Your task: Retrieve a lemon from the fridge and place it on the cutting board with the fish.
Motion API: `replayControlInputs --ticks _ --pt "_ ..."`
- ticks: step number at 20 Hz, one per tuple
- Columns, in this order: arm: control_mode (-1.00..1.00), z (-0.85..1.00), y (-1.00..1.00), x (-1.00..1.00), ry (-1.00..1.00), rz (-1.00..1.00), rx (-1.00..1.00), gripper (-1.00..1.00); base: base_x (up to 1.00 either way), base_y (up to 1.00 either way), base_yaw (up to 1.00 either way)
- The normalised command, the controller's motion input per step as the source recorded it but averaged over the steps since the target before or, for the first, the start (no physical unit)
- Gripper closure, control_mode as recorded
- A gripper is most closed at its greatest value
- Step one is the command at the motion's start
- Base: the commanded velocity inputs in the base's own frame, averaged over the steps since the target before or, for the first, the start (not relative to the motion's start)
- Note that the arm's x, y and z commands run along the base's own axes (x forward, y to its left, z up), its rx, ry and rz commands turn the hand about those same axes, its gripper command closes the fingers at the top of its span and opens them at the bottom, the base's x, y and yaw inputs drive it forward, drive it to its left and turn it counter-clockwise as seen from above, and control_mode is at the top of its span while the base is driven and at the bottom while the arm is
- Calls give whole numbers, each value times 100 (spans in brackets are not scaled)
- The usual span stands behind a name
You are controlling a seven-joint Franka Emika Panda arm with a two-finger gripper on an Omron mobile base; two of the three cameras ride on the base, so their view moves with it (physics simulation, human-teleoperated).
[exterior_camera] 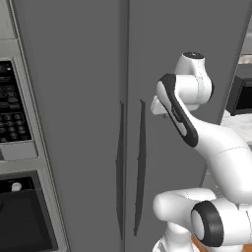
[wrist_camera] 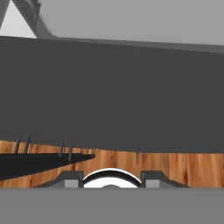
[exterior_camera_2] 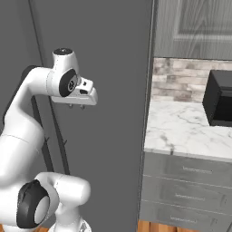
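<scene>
Fridge [exterior_camera: 88,98] dark grey, both doors shut, long dark handles [exterior_camera: 141,162].

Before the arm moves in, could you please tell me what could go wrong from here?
1. Both fridge doors are shut, so the lemon stays out of reach until one opens.
2. The claw hangs beside the right door, above and right of the handles; closing here would miss them.
3. The two handles sit close together, so the wrong one may be caught.

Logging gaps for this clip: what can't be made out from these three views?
- Fridge interior, so any lemon: hidden behind both closed doors, left and right base views.
- Black appliance on the marble counter: cropped by the right edge.
</scene>
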Motion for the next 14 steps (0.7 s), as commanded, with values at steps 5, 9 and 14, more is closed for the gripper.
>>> replayControlInputs --ticks 5,9,14 --pt "100 0 0 0 0 0 0 -100 -1 0 0" --pt "100 0 0 0 0 0 0 -100 -38 5 0" --pt "100 0 0 0 0 0 0 -100 -50 31 -3"
